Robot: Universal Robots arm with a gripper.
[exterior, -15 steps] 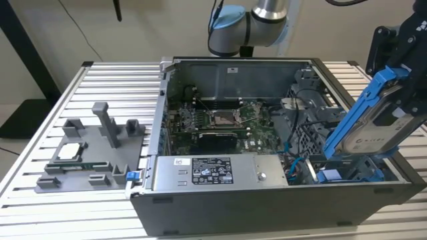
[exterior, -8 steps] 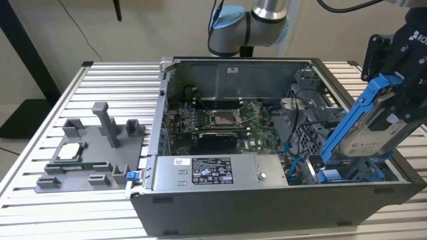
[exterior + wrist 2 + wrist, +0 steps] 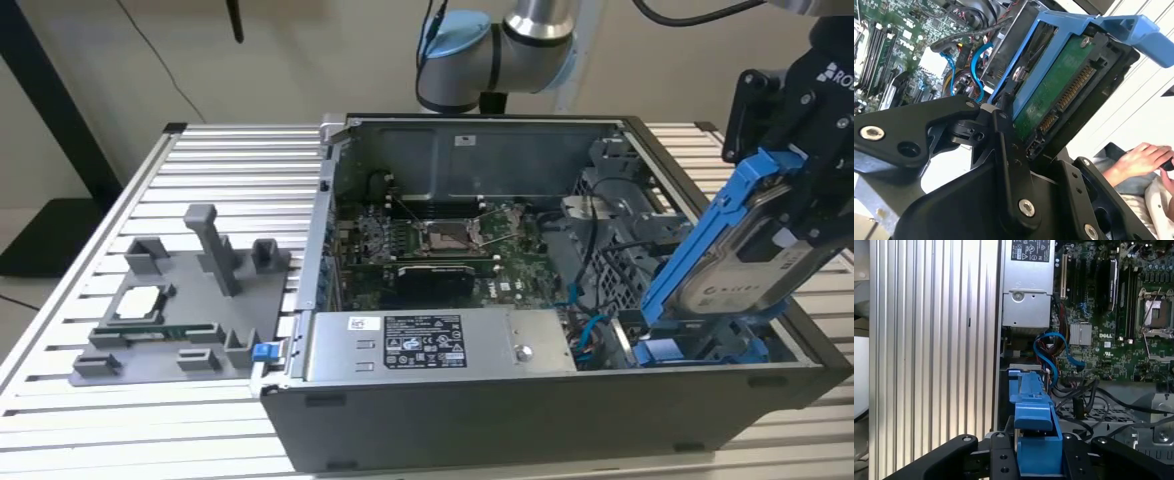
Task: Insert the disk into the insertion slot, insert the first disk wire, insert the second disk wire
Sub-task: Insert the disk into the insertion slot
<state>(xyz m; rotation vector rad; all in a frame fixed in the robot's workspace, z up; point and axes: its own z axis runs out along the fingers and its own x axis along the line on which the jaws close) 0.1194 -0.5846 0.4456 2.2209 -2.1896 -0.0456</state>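
fixture tray point(image 3: 187, 310): we are seeing it lying on the slatted table point(image 3: 80, 400) at the exterior view's left, well apart from the work.
computer case point(image 3: 534, 425): lying open, with the power-supply box point(image 3: 434, 345) running along the near wall.
blue wires point(image 3: 587, 322): curling loose between the power-supply box and the insertion slot. we are not seeing them plugged into the disk.
insertion slot point(image 3: 721, 352): sitting in the case corner at the exterior view's right, blue rails showing.
disk point(image 3: 737, 278): standing steeply tilted, with its lower end down at the insertion slot and its upper end leaning out over the case wall. it is not lying flat.
gripper point(image 3: 798, 205): pinching the disk by the upper part of its blue carrier. in the second wrist view a finger point(image 3: 1006, 150) is pressing along the carrier edge.
connector point(image 3: 1074, 90): showing bare on the disk's green board, no wire in it.
hand point(image 3: 1144, 157): a person's, resting beyond the case, apart from the gripper.
step in hand: we are judging it as disk insertion, under way, with the disk not seated.
next move calls for: we are judging that the tilt needs coming down with the carrier sides lining up on the rails, and the blue wires staying out from under.
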